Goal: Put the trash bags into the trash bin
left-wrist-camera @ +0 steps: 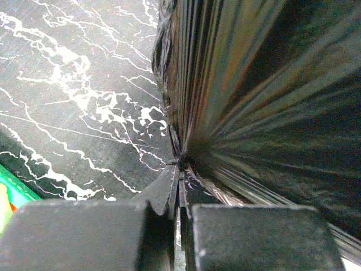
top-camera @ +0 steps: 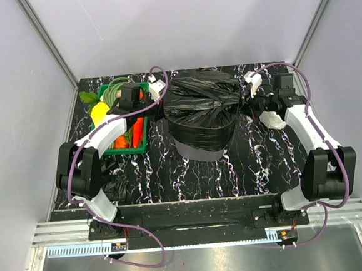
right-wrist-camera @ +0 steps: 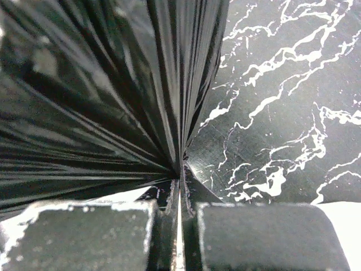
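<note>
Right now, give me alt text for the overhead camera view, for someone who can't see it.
Two robot arms hold a black trash bag stretched over a grey bin mid-table, the left claw and right claw each shut on one side of it. A green crate of vegetables sits to the left on the black marble table.

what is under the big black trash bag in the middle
The grey trash bin: only its lower wall shows below the trash bag. Its rim and inside are covered by the film, so any contents cannot be seen.
</note>
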